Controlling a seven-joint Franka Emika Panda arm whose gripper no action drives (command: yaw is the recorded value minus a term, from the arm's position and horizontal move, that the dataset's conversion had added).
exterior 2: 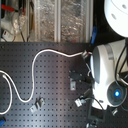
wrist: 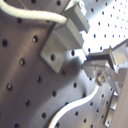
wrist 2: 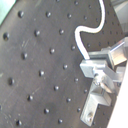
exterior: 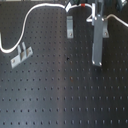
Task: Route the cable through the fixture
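Observation:
The white cable runs from the first exterior view's left edge up and across the back of the black board, with its red band just beside my gripper. In the second exterior view the cable loops across the board to the red band. The gripper looks shut on the cable in both wrist views. A slack piece of cable trails away. In the first wrist view the cable lies over a grey metal fixture close to the fingers.
Three grey metal fixtures stand on the perforated board: a low one at the first exterior view's left, a middle one and a tall one near the gripper. The white arm fills the second exterior view's right. Shelves with clutter lie behind.

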